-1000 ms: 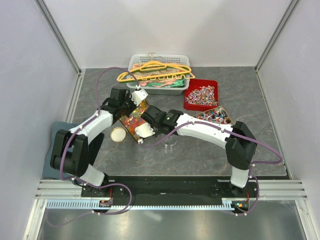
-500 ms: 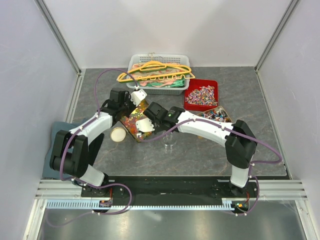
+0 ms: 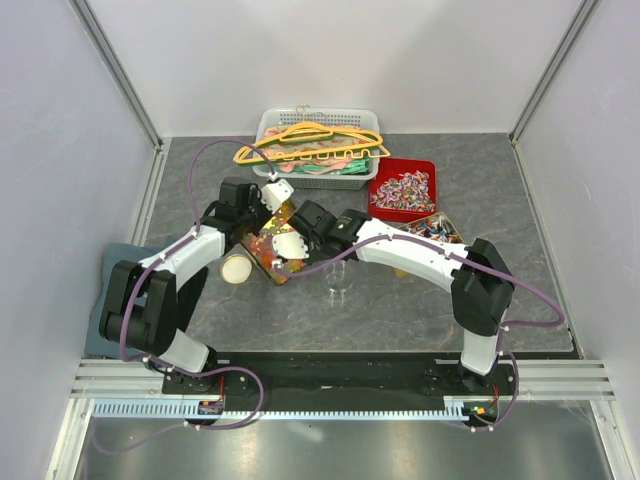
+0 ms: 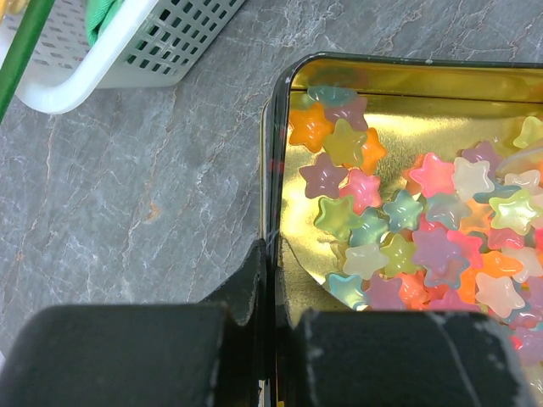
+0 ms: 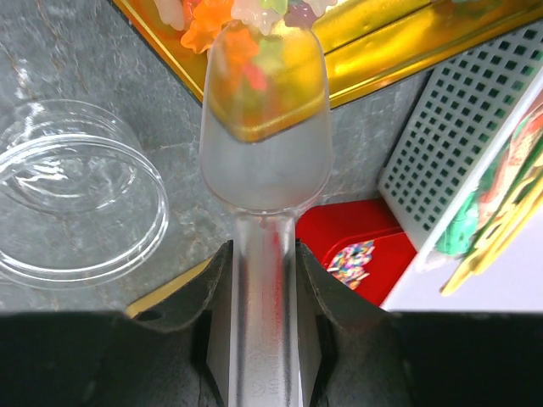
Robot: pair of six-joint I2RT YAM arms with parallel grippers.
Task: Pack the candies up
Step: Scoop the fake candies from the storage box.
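Grey stone-patterned counter (image 3: pixel 400 310), carrying everything below; positions are given relative to the gold tin.

White mesh basket (image 3: pixel 325 181), beyond the tin at the counter's back edge, heaped with yellow and pink hangers (image 3: pixel 310 148).

Gold tin (image 4: pixel 441 119), rectangular and open, lying left of the counter's centre between the two claws.

Red tray (image 3: pixel 376 212), right of the tin and just in front of the basket, filled with red, blue and white wrapped candies (image 3: pixel 402 190). More wrapped pieces (image 3: pixel 432 228) lie in a second tray near it, also right of the tin.

Clear round container (image 5: pixel 76 195), on the counter just beside the tin's near right edge.

Beige round piece (image 3: pixel 236 268), near the tin's near left side; what it is cannot be told.

Left claw (image 4: pixel 270 280), clenched on the tin's rim, one finger inside the wall and one outside.

Right claw (image 5: pixel 261 280), grasping the handle of a translucent scoop (image 5: pixel 263 127). The scoop's bowl reaches over the tin's edge, with a few gummies in it.

Star gummies (image 4: pixel 407 229), translucent orange, yellow, pink, green and purple, piled inside the tin against the scoop's tip.
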